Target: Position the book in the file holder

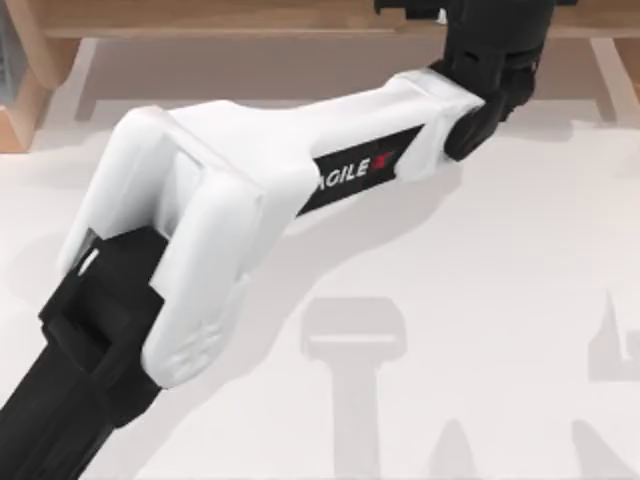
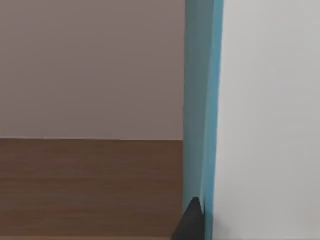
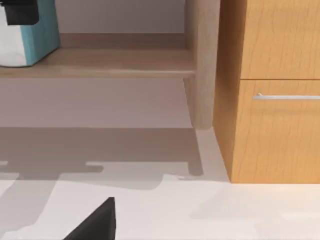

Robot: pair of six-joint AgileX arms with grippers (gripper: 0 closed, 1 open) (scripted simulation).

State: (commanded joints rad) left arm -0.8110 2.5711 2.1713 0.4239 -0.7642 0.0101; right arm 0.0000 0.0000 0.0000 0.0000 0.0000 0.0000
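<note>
My left arm (image 1: pixel 250 190) stretches from the lower left of the top view up toward the upper right, its white forearm lying diagonally and its black wrist (image 1: pixel 490 70) bent at the far end. The left gripper (image 3: pixel 20 12) appears far off in the right wrist view as a dark block, seemingly clamped on something. A black fingertip (image 3: pixel 95 222) of the right gripper juts into that same view.

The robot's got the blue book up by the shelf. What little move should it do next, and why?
Probably push the left hand a little further forward, into the shelf. It grips the book upright by the wooden shelf board, while the file holder sits at the right wrist view's upper left, on the shelf. The right hand waits low over the table.
</note>
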